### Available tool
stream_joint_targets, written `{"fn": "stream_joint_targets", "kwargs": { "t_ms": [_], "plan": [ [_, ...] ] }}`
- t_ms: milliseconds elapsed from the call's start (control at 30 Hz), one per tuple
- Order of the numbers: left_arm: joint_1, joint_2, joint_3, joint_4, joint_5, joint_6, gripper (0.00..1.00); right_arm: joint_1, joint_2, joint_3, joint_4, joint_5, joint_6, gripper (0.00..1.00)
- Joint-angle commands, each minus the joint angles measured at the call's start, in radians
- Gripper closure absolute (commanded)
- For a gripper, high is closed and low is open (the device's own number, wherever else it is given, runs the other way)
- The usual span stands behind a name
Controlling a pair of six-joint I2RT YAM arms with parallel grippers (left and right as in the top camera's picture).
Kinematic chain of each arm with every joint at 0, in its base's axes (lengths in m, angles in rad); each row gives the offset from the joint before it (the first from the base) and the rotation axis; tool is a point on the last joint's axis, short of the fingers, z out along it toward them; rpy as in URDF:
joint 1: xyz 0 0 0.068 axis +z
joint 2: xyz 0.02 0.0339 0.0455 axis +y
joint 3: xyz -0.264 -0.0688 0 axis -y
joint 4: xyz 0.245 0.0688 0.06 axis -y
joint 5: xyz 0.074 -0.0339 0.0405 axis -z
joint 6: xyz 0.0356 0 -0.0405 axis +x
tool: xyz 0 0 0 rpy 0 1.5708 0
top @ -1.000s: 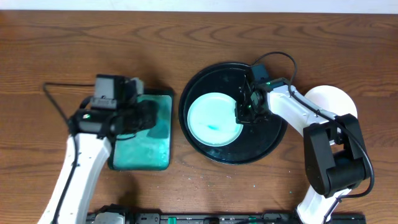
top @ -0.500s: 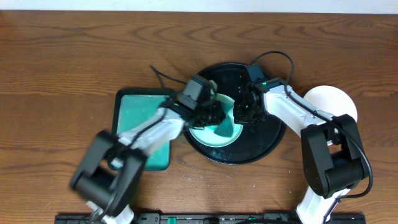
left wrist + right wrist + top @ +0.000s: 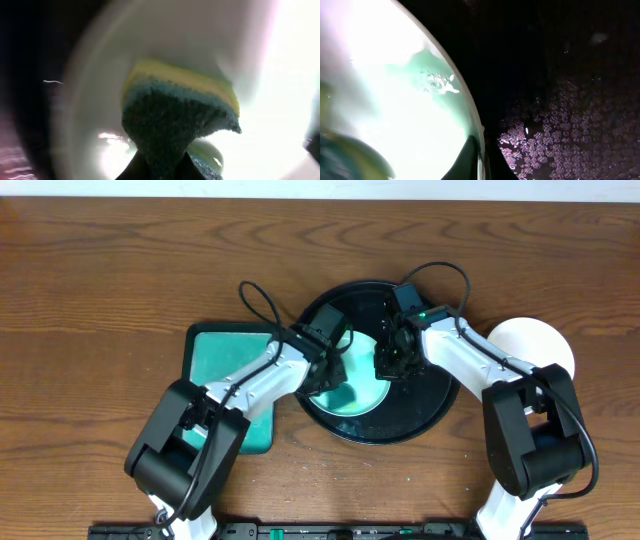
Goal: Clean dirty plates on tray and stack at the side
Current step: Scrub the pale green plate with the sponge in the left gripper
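Observation:
A pale mint-green plate [image 3: 360, 395] lies on the left part of the round black tray [image 3: 430, 395]. My left gripper [image 3: 330, 370] is shut on a yellow and teal sponge [image 3: 175, 110] and presses its yellow side onto the plate [image 3: 90, 100]. My right gripper [image 3: 385, 365] is shut on the plate's right rim [image 3: 479, 145]. A teal-green smear [image 3: 435, 75] shows on the plate in the right wrist view. A white plate [image 3: 535, 340] lies on the table right of the tray. A third plate is not in view.
A teal rectangular basin [image 3: 215, 355] stands left of the tray, partly under my left arm. The tray floor [image 3: 560, 100] is wet with small foam spots. Cables loop above both wrists.
My left arm has swung right from the teal basin to the plate on the tray, carrying the sponge. My right gripper has stayed on the plate's rim.

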Motion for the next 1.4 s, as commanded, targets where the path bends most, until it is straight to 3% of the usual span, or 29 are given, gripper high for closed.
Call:
{"fn": "stream_joint_targets", "kwargs": {
  "t_ms": [0, 133, 267, 333, 467, 600, 700, 833, 1133, 1367],
  "plan": [
    [0.043, 0.041, 0.013, -0.075, -0.370, 0.108, 0.93, 0.036, 0.055, -0.031, -0.016, -0.005, 0.004, 0.99],
    [0.043, 0.041, 0.032, -0.033, -0.431, 0.229, 0.93, 0.036, 0.055, -0.031, -0.019, -0.005, 0.000, 0.99],
    [0.043, 0.045, 0.032, 0.029, -0.431, 0.251, 0.92, 0.036, 0.055, -0.032, -0.020, -0.004, 0.000, 0.99],
    [0.042, 0.050, 0.032, 0.073, -0.327, 0.251, 0.93, 0.036, 0.055, -0.033, -0.019, -0.004, 0.000, 0.99],
    [0.038, 0.085, 0.031, 0.196, 0.070, 0.225, 0.92, 0.036, 0.055, -0.033, -0.020, -0.005, -0.008, 0.99],
    [0.008, 0.166, 0.031, 0.329, 0.359, 0.189, 0.93, 0.036, 0.055, -0.033, -0.019, -0.005, -0.007, 0.99],
    [-0.022, 0.223, 0.031, 0.376, 0.506, 0.161, 0.93, 0.036, 0.055, -0.033, -0.019, -0.004, -0.007, 0.99],
    [-0.051, 0.224, 0.031, 0.379, 0.579, 0.160, 0.93, 0.036, 0.055, -0.033, -0.019, -0.004, -0.007, 0.99],
    [-0.054, 0.217, 0.031, 0.238, 0.610, 0.194, 0.93, 0.036, 0.055, -0.033, -0.023, -0.004, -0.008, 0.99],
    [0.004, 0.133, 0.031, 0.068, 0.203, 0.181, 0.93, 0.036, 0.055, -0.033, -0.027, -0.004, -0.008, 0.99]
  ]
}}
